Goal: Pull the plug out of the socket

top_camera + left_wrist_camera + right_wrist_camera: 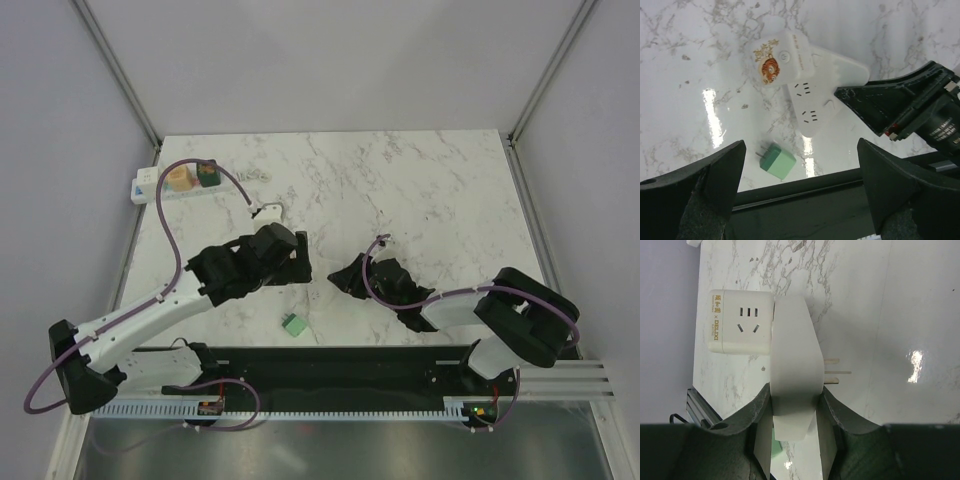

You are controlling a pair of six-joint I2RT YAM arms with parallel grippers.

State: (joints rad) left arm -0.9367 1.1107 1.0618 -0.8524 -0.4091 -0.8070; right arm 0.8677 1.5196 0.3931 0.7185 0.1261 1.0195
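Left pincer [801, 145]: we see its two fingers [700, 190] spread wide apart above the table [430, 190], with the green plug and the adapter in view beyond them.

Right pincer [796, 392]: clamped on the flat white body of the socket adapter [792, 340], one finger on each long side.

Socket adapter: a flat white piece with a white cube [740, 322] fixed at its far end. The cube has outlet holes on one face and a tiger print on another. We count two more sets of holes on the flat part, and metal prongs [835, 372] stick out sideways. We cannot tell whether it touches the table.

Green plug [779, 161]: lying loose on the table near its front edge, just beside the adapter's free end and not touching it. Its two prongs are bare, and it lies between the two arms.

Power strip [165, 182]: at the far left corner of the table, well apart from both pincers, with an orange block and a dark green block standing on it.
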